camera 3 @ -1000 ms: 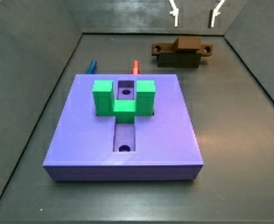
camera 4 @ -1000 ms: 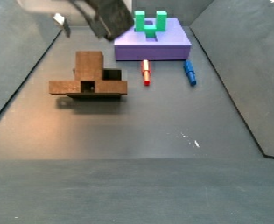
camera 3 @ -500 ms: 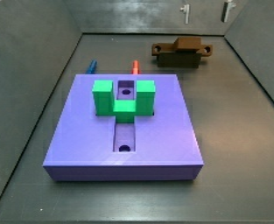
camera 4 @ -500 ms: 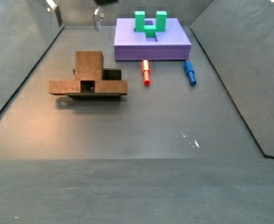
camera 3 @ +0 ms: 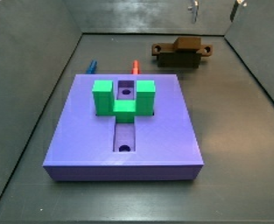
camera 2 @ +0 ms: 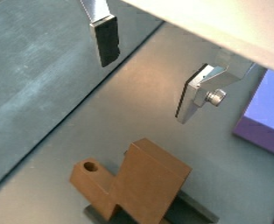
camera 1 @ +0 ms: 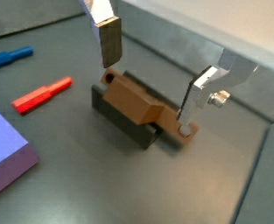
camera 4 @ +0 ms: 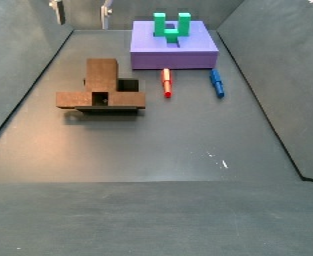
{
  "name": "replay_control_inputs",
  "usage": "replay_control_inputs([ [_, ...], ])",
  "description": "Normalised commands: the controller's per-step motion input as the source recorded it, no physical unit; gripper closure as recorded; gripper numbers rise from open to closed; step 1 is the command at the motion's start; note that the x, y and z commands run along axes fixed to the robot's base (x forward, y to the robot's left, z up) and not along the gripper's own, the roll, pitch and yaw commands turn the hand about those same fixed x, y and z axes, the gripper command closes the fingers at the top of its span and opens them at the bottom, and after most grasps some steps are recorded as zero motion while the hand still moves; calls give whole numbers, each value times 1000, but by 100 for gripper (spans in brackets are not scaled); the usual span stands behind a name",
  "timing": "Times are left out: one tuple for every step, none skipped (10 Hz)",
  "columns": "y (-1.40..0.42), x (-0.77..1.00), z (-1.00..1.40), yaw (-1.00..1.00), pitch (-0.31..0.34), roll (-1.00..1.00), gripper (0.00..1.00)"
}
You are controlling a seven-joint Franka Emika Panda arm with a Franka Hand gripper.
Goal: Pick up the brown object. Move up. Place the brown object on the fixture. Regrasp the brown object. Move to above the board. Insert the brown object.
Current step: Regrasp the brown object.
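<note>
The gripper (camera 3: 217, 10), jaws wide and empty, is climbing off-frame at top; the brown object (camera 3: 180, 49) is sitting on the fixture (camera 4: 103, 106), awaiting regrasp.

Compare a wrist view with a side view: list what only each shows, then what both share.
Only the wrist view shows the round hole in the brown object up close. Only the side view shows the board whole, with its green block and groove. Both show the brown object on the fixture and the gripper raised above it, jaws open and empty.
</note>
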Motion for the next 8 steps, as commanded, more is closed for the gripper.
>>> replay_control_inputs([
  [-223,123,71,0,189,1000,0],
  [-203,94,71,37,186,1000,0],
  [-171,83,69,83,174,1000,0],
  [-151,97,63,100,151,1000,0],
  [-100,129,51,140,120,1000,0],
  [0,117,43,251,117,1000,0],
  [0,171,0,291,109,1000,0],
  [111,240,-51,331,91,1000,0],
])
